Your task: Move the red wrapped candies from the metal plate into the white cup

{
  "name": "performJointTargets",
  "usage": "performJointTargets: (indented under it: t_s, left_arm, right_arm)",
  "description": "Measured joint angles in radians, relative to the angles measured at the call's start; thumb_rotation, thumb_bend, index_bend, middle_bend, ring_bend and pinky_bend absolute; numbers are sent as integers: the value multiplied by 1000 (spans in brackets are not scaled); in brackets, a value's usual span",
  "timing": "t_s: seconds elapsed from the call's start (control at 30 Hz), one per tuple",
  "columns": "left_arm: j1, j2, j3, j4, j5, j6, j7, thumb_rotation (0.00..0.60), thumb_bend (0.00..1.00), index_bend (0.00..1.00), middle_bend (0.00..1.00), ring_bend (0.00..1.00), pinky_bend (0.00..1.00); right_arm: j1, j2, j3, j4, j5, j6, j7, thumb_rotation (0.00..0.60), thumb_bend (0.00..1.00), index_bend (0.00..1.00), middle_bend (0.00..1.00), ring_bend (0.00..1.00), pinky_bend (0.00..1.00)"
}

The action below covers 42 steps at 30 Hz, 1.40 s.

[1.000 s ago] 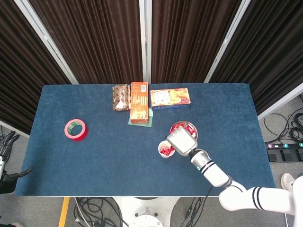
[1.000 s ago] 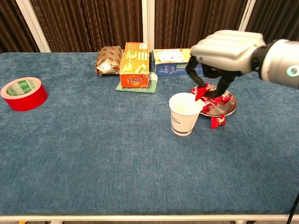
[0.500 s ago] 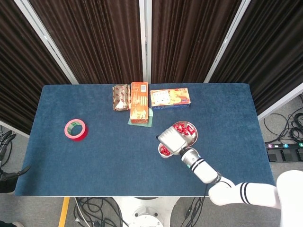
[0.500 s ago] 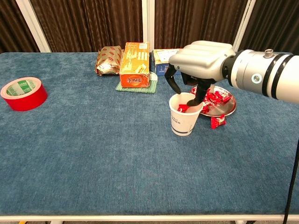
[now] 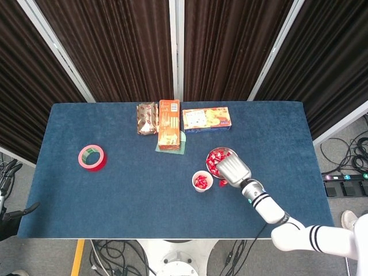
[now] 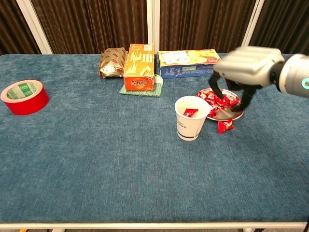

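The white cup (image 6: 190,126) stands upright on the blue table with red candies (image 6: 190,113) inside; the head view shows the cup (image 5: 202,181) from above. Just right of it, the metal plate (image 6: 236,115) holds several red wrapped candies (image 6: 219,100). One stray candy (image 6: 224,126) lies on the cloth just in front of the plate. My right hand (image 6: 246,67) hovers over the plate, fingers (image 6: 214,90) apart and pointing down, with nothing seen in them. In the head view my right hand (image 5: 233,168) covers part of the plate (image 5: 225,149). My left hand (image 5: 8,172) hangs off the table's left edge, fingers spread.
A roll of red tape (image 6: 24,96) lies at the left. At the back stand a brown snack bag (image 6: 112,62), an orange box (image 6: 140,72) on a green pad, and a flat biscuit box (image 6: 186,63). Dark curtains hang behind the table.
My right hand carried a candy from the plate to the cup, let it go there, and has swung right, back over the plate. The cup now shows the candy on top.
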Motion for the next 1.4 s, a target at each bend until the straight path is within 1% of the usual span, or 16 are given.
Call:
performJointTargets:
  t_s: [0.17, 0.33, 0.97, 1.4]
  left_arm:
    - [-1, 2, 0, -2, 1, -1, 6, 600, 138, 126, 75, 34, 111]
    - [-3, -1, 0, -1, 0, -5, 9, 600, 138, 126, 75, 34, 111]
    - [-3, -22, 3, 46, -1, -9, -9, 600, 138, 126, 75, 34, 111]
    - [-7, -26, 0, 58, -2, -10, -22, 600, 138, 126, 75, 34, 111]
  right_arm:
    - [-15, -33, -28, 59, -5, -29, 24, 600, 104, 535, 1000, 1000, 1000]
    - [-22, -57, -36, 87, -19, -42, 37, 600, 104, 535, 1000, 1000, 1000]
    - [-10, -116, -20, 167, -2, -80, 34, 600, 108, 532, 1000, 1000, 1000]
    - [1, -136, -21, 189, 15, -98, 16, 600, 115, 527, 1000, 1000, 1000]
